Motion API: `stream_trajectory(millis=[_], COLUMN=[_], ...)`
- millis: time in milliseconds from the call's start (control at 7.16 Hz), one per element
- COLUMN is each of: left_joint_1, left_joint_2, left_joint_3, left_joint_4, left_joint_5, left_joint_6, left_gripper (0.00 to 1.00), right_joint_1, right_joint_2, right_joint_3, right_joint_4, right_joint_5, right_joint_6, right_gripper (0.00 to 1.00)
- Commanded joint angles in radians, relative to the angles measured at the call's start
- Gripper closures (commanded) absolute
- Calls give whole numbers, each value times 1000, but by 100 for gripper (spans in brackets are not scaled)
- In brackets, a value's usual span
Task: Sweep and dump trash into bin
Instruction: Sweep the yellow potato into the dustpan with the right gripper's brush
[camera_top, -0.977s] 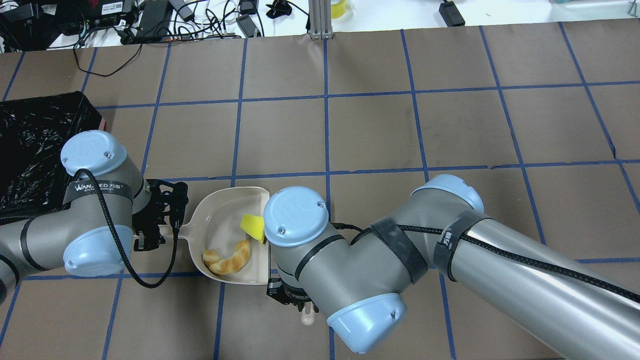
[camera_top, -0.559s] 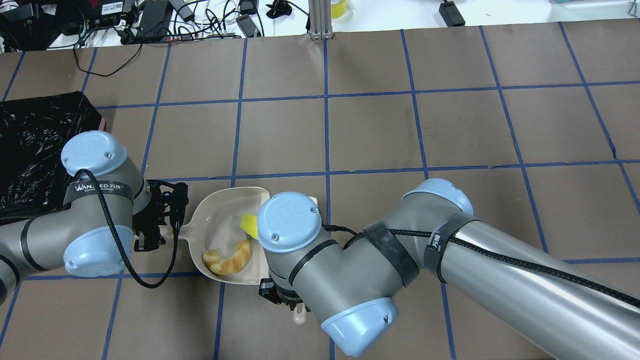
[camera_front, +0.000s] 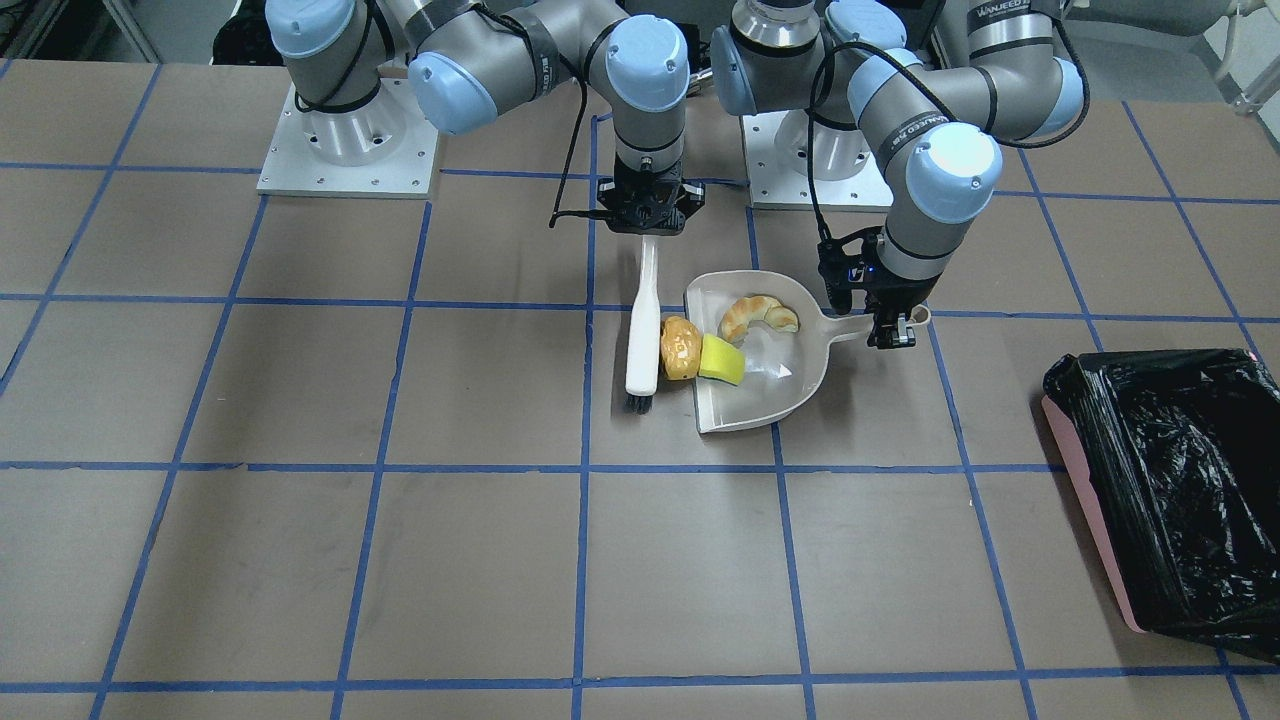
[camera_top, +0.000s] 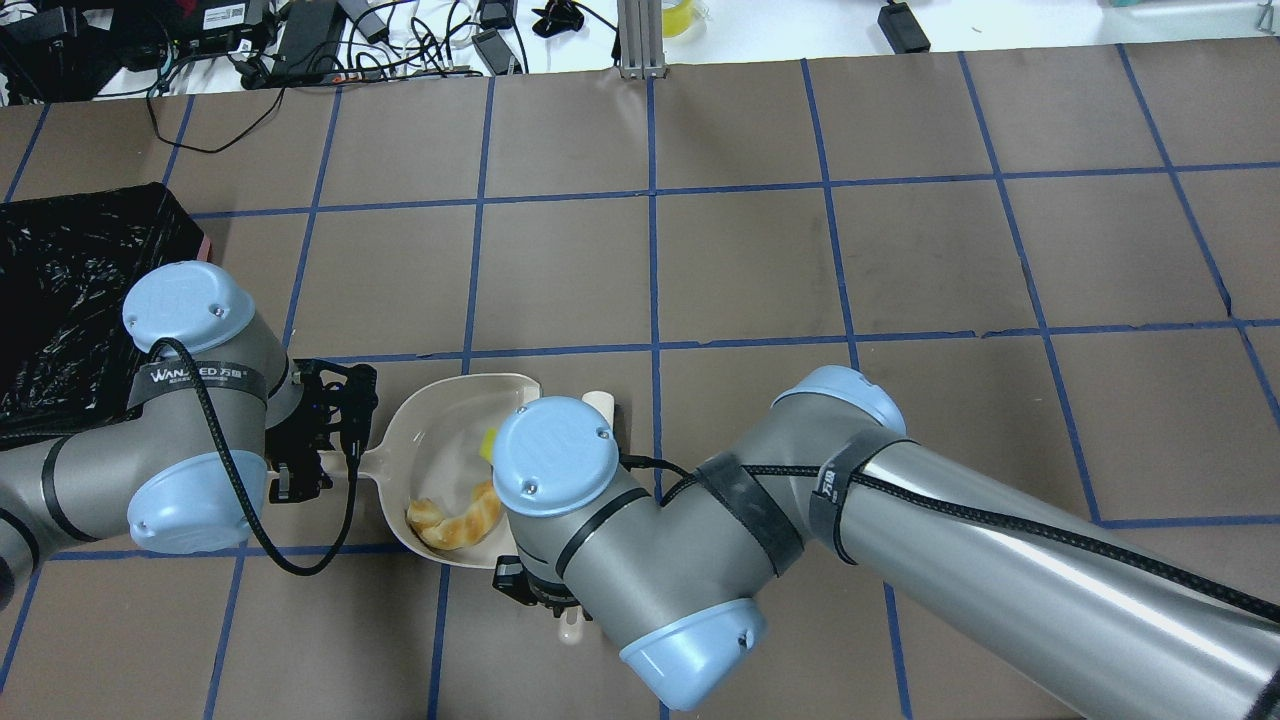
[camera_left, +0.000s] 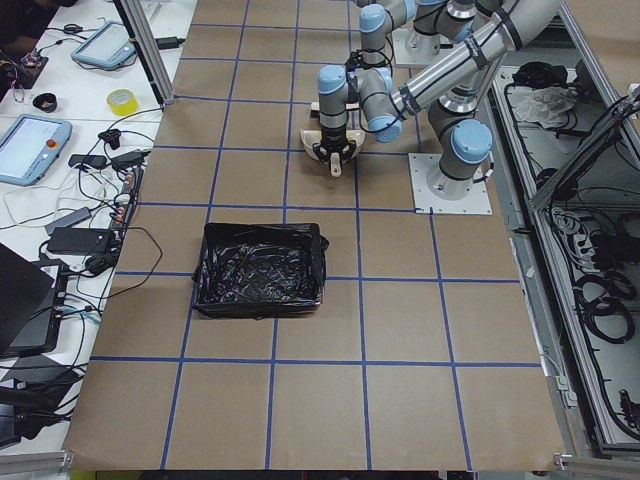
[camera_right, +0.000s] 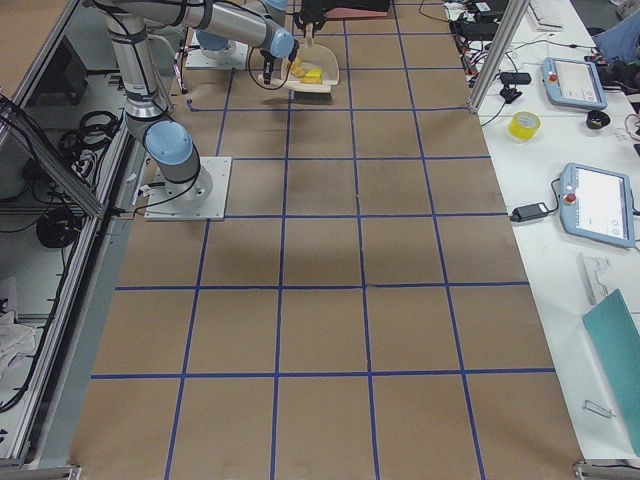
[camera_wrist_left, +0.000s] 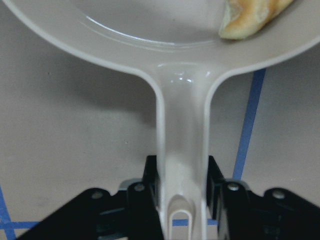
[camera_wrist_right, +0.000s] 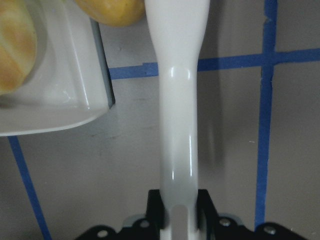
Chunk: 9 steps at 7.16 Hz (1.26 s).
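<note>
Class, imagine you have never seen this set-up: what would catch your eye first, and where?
Mid-table, the right gripper holds a brush beside a bread roll at the mouth of a dustpan, gripped at its handle by the left gripper. A yellow wedge and a croissant lie in the pan. A black-lined pink bin stands apart on the robot's left.

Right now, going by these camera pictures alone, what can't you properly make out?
Overhead view: the right arm covers the bread roll entirely, plus most of the yellow wedge and the brush.
Overhead view: the left edge cuts off the bin.
Left side view: the left arm hides what lies in the dustpan.
Right side view: the trash pieces are too small to tell apart.
</note>
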Motion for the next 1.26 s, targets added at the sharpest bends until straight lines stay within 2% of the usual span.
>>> stream_trajectory(millis=[0,279,559,838,977,1117], left_joint_1=[1,1,3,10,38,70], left_joint_2=[0,0,-2,-17,-16,-17], left_joint_3=[1,4,7,7,7,7], left_joint_4=[0,2,6,8,6,2], left_joint_5=[-1,-1,-8,-13,-51,-77], left_joint_6=[0,0,1,3,7,14], left_gripper=[100,100,100,100,100,100], right_joint_1=[30,104,113,109,92,80], right_joint_2=[28,93,113,92,69,53], right_joint_3=[-70,-182,-260,-268,-264,-264], right_joint_4=[-2,-11,-4,12,37,80], right_joint_5=[63,80,83,65,57,-8], right_joint_6=[61,133,146,62,-16,-103], right_gripper=[100,100,100,100,100,100])
